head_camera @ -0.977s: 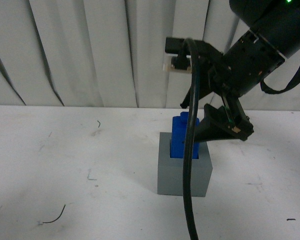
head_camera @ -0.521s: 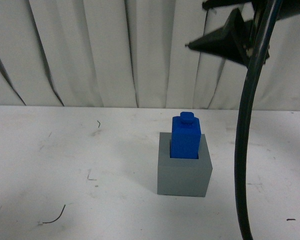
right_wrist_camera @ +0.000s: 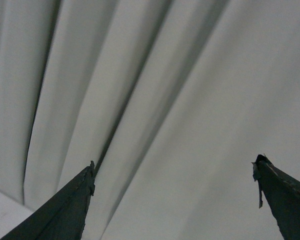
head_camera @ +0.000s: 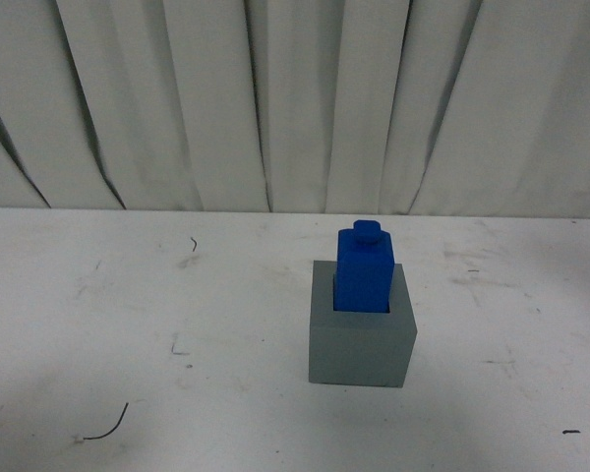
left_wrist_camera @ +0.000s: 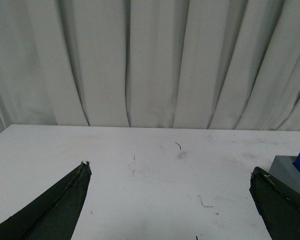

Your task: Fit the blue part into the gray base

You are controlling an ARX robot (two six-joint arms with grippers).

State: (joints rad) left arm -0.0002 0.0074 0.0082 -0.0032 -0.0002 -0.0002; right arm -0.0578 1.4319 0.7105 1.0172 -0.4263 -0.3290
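Table, near edge: I see a dark curl of thread at about 7 o'clock on the white table; otherwise only scuffs and specks.
Gray base: I have the gray base sitting flat on the table, a little toward 4 o'clock from the centre of my front view, with nothing touching it from outside.
Blue part: the blue part stands upright with its lower end down in the base's recess, stud up, most of its height showing above the rim.
Progress: I judge the insertion done. The part sits square in the base and no arm shows in the front view. All I see left is to confirm it is fully seated, which I cannot tell from this angle.
Left gripper: the left gripper is spread wide and grasping nothing; it hangs over bare table, with the base and a blue sliver at the frame's edge.
Right gripper: the right gripper is also spread wide and empty, pointed at the curtain.
Backdrop: a pleated pale curtain runs across 12 o'clock behind the table.
Writing: I find no brand, label or lettering on anything.
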